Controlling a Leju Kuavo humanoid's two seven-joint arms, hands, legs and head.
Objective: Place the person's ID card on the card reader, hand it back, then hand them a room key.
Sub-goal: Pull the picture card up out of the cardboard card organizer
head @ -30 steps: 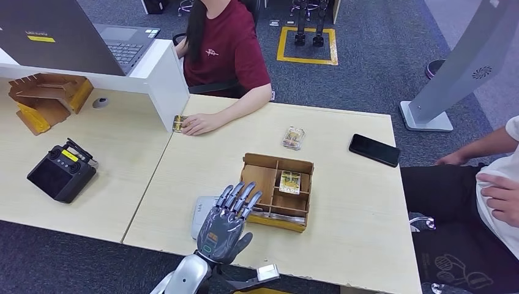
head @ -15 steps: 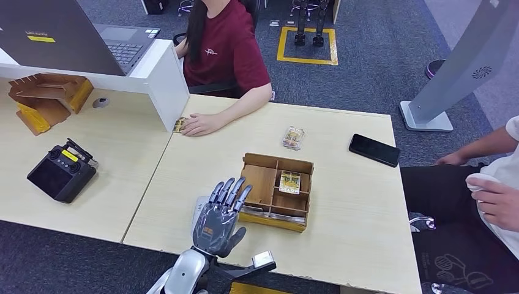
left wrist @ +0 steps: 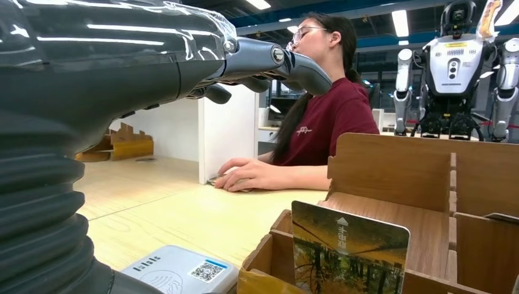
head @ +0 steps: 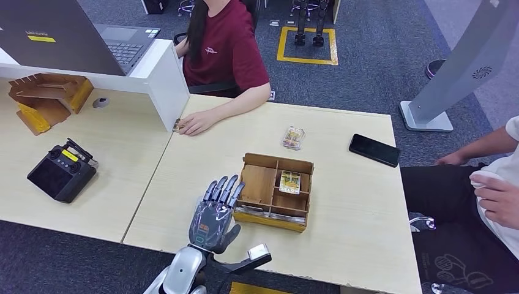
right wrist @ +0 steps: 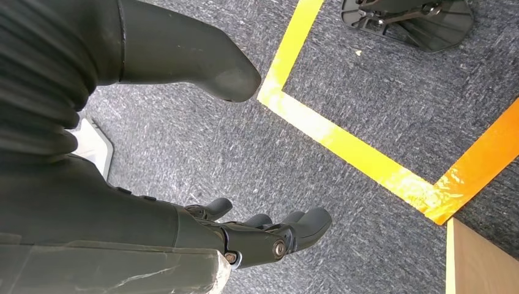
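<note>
My left hand hovers open, fingers straight and together, over the near table edge beside the wooden compartment box. In the left wrist view the fingers reach out above the white card reader, holding nothing. A room key card lies in the box, and another stands in its near slot. The person in the red shirt rests a hand on the ID card by the white divider. My right hand hangs over the carpet with nothing in it.
A wrapped card and a black phone lie on the far side of the table. A black controller sits on the left desk in front of the white divider. A second person sits at the right.
My left hand has shifted slightly to the left, off the box's corner. The person's hand has covered more of the ID card.
</note>
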